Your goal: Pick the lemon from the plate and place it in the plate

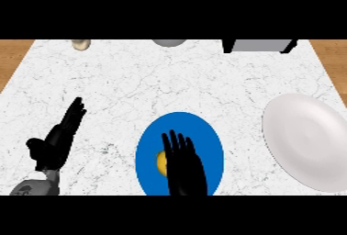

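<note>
Two plates on white marbled desk [169, 82]: round blue plate [203, 133] holding one yellow lemon [161, 163] under straight-fingered right hand [184, 167]; round white plate [308, 137] bare; left hand [58, 137] open.

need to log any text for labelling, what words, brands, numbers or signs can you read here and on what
None: no readable text in the head view.
blue plate: plain, no label.
white plate: plain, no mark.
lemon: mostly hidden under the right hand, no sticker visible.
grey box at the far edge: no lettering visible.
left hand: no marking.
</note>
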